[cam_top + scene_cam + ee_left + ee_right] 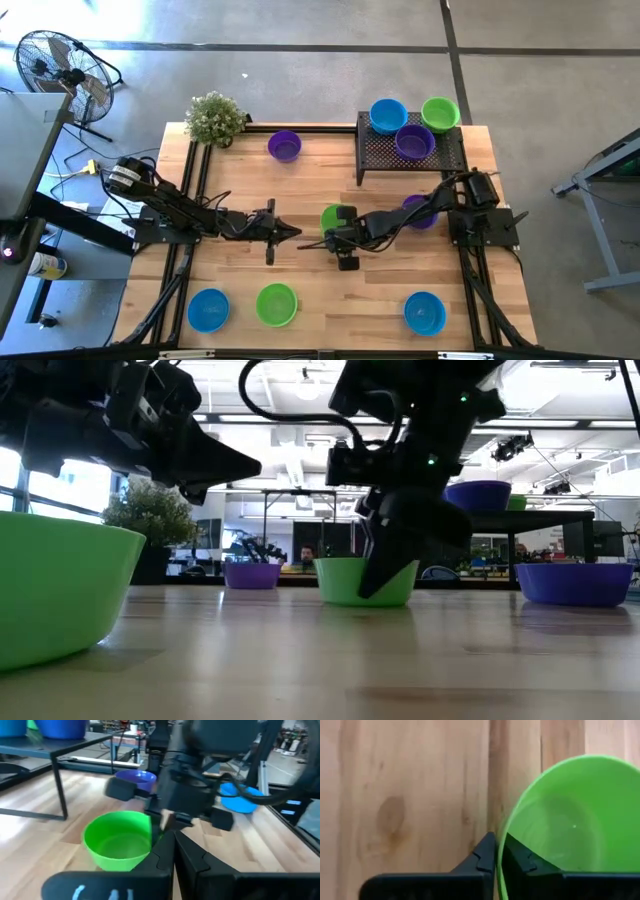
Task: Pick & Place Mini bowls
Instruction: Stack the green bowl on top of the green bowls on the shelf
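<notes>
A lime green mini bowl (330, 216) stands on the table's middle, also seen in the low view (345, 582). My right gripper (499, 851) reaches it from the right and is shut on its rim. My left gripper (293, 233) hovers level just left of the bowl, fingers shut (172, 852), touching nothing. Blue (388, 115), green (440, 113) and purple (414, 142) mini bowls sit on the black mesh stand (380, 160). My right gripper pinches the green bowl's rim (498, 870) on its near-right side, one finger (520, 859) inside the bowl and the other (481, 854) outside. The fingers slant down from the table's right. The bowl stands upright with its base on the table (365, 603).
Other mini bowls lie around: purple (285, 146) at the far side, purple (420, 212) under my right arm, blue (208, 309), green (276, 304) and blue (424, 312) along the near edge. A potted plant (215, 118) stands at the far left corner.
</notes>
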{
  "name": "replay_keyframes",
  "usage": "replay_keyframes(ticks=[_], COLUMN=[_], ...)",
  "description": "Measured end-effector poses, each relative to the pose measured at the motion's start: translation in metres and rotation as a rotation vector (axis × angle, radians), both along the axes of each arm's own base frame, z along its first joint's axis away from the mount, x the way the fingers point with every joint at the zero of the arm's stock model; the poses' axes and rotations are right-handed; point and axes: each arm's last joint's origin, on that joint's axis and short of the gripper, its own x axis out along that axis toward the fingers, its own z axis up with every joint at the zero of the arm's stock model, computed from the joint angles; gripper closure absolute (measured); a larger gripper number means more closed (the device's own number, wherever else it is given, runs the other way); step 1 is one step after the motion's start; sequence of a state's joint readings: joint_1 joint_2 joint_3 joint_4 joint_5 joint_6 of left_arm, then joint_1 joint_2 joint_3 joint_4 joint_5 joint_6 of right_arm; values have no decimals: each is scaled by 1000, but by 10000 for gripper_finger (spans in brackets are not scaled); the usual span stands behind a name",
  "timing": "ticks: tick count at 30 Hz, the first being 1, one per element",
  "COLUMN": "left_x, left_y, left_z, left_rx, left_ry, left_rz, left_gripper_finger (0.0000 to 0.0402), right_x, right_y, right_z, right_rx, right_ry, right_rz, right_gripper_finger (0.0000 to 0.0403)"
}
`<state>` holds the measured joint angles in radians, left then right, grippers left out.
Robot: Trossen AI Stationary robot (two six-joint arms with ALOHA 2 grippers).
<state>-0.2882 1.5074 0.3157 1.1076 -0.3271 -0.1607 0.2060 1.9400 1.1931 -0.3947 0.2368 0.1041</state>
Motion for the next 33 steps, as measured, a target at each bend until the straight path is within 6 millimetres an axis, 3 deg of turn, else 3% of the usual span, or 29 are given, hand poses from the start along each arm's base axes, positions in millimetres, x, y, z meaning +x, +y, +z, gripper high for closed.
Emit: replay_keyframes(ticks=[5,8,13,17,21,25,29,33], left_x=[0,0,0,0,0,0,0,1], left_y=[1,2,2,1,1,1,1,1], left_z=[0,0,4,6,6,6,7,8], left_rx=[28,35,27,18,18,17,15,14], left_ry=[0,0,-35,-61,-60,-61,-67,-71], left_rz=[33,52,59,40,40,36,36,36], left_gripper_finger=[401,401,401,401,401,401,401,401], right_x=[-4,-8,-26,-52,-92,-142,-187,-214], right_y=[9,16,17,4,-27,-76,-126,-170], right_z=[5,20,65,116,166,202,218,220], right_rx=[24,51,57,21,5,-71,-135,-155], right_ry=[-1,-28,-106,-217,-320,-385,-399,-366], right_rz=[26,42,24,-37,-192,-450,-709,-893], right_gripper_finger=[393,399,400,399,401,401,401,402])
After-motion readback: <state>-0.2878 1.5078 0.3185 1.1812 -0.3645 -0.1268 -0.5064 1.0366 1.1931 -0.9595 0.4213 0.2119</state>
